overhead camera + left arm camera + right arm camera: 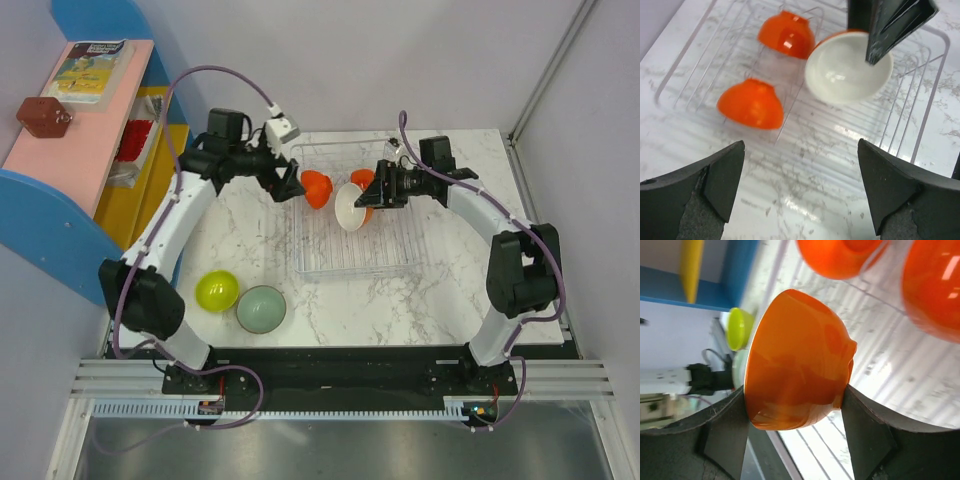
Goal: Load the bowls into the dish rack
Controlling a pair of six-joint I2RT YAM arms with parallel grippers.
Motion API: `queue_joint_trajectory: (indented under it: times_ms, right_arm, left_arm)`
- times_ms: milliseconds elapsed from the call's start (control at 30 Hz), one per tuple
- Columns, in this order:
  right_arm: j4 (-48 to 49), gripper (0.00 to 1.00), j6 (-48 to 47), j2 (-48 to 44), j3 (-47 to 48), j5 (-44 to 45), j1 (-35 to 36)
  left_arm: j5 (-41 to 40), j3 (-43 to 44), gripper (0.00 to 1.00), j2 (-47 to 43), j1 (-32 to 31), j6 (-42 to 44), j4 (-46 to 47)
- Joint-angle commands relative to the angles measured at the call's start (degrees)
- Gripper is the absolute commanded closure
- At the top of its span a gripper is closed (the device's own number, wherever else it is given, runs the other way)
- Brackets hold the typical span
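The clear ribbed plastic rack (392,255) has open floor along its near half. Its far-left end is crowded by a glossy red-orange bowl (751,103), a second red-orange bowl (787,34) and a white-lined orange bowl (840,75) clamped in the right tool (372,196). A lime-yellow bowl (217,290) and a grey-green bowl (261,309) block the near-left corner of the marble surface (420,310).

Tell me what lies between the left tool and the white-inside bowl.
A red-orange bowl, resting in the dish rack, sits between the left tool and the white-inside bowl; the top view shows it.

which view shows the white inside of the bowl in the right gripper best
Left wrist: the held bowl faces it, white inside plain. Top external shows it small, tilted; right wrist shows only its orange outside.
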Motion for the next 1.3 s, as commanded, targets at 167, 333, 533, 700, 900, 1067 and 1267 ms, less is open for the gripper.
queue_joint_trajectory:
  times_ms: [167, 333, 533, 700, 900, 1067, 1267]
  right_arm:
    - [-21.2, 1.0, -23.08, -4.62, 11.41, 26.91, 1.22]
    - [-25.51, 1.0, -29.41, -4.61, 14.41, 34.67, 2.8]
    - [-28.07, 1.0, -34.43, -4.26, 14.68, 45.75, 7.98]
    - [-27.98, 1.0, -36.37, -3.65, 14.24, 54.62, 11.24]
    - [-27.02, 1.0, -38.04, -2.33, 13.97, 62.1, 14.58]
    - [-26.66, 1.0, -39.8, -1.01, 13.09, 67.73, 16.95]
    - [-26.57, 1.0, -41.64, 0.83, 12.22, 72.56, 19.5]
  left_arm:
    - [-1.05, -22.33, 0.0, -21.33, 11.0, -0.93, 2.95]
    - [-2.73, -31.04, 0.0, -27.33, 12.32, -0.75, 2.95]
    - [-0.27, -34.48, 0.0, -31.73, 14.69, -0.66, 3.21]
    - [3.68, -35.62, 0.0, -32.87, 18.29, -1.62, 3.92]
    - [6.24, -36.24, 0.0, -32.79, 19.44, -1.98, 4.53]
    - [7.03, -36.32, 0.0, -32.87, 19.35, -2.24, 4.79]
    - [7.64, -36.67, 0.0, -32.79, 19.44, -2.5, 4.8]
